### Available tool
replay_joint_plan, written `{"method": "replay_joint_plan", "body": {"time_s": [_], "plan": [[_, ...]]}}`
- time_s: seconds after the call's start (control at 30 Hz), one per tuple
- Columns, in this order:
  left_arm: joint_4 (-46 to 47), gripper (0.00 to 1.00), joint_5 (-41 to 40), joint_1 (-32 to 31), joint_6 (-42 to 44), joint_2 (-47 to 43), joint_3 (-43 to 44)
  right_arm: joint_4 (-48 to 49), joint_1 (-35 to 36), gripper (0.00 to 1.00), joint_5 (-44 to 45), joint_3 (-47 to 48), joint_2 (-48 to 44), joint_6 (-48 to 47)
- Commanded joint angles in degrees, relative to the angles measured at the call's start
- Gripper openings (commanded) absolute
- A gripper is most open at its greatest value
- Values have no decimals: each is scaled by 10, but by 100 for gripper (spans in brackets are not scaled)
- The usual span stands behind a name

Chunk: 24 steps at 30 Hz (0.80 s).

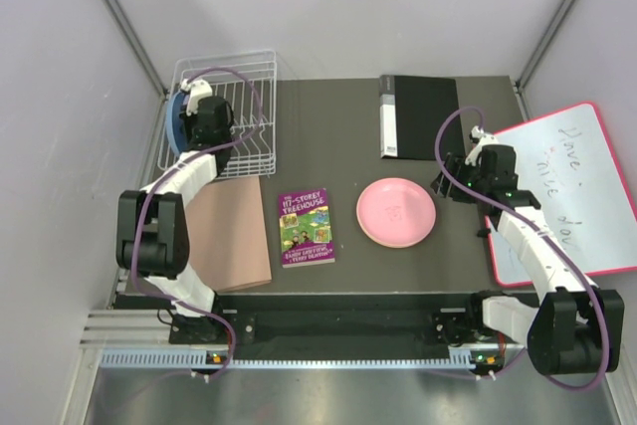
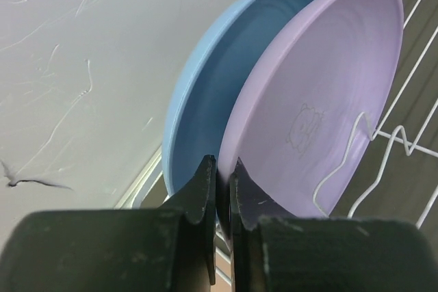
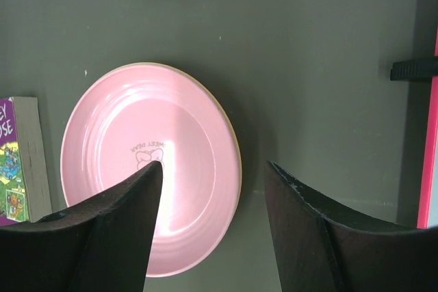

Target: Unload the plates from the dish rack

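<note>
Left gripper [image 2: 220,169]: jaws narrow, slit between, at lower rims of blue plate [image 2: 205,87] and purple plate [image 2: 321,87]; grip on either not discernible. Both plates upright in rack [image 2: 410,145], blue at rack's left end. Right gripper [image 3: 212,169]: jaws wide, above pink plate [image 3: 137,169], flat on table well right of rack. Book [image 1: 306,227] between. Tan mat [image 1: 234,236] just in front of rack.

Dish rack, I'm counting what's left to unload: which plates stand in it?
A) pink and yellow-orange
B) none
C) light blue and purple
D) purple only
C: the left wrist view shows the light blue plate and the purple plate on edge, side by side among the dish rack wires, while the pink plate lies flat on the table.
</note>
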Motion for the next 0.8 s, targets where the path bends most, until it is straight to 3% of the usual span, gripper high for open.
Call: {"method": "replay_joint_plan", "body": {"time_s": [0.0, 0.3, 0.37, 0.47, 0.57, 0.63, 0.7, 0.77], "plan": [[113, 0, -47, -28, 34, -40, -3, 27, -7, 61, -7, 6, -4, -6], [345, 0, -192, -89, 286, 9, -8, 28, -7, 61, -18, 4, -8, -4], [442, 0, -208, -106, 370, 19, -11, 27, -7, 61, -18, 3, -11, -4], [512, 0, -226, -128, 438, 22, -12, 25, -7, 61, -19, 4, -17, -4], [478, 0, -228, -141, 422, 5, 3, 22, -7, 62, -20, 5, -22, -4], [396, 0, -217, -156, 371, -19, 21, 18, -7, 62, -23, 5, -26, -4], [238, 0, -200, -169, 306, -53, 47, 17, -7, 62, -28, 6, -32, -3], [101, 0, -144, -195, 167, -80, 71, 20, -7, 62, -37, 5, -38, -1]]}}
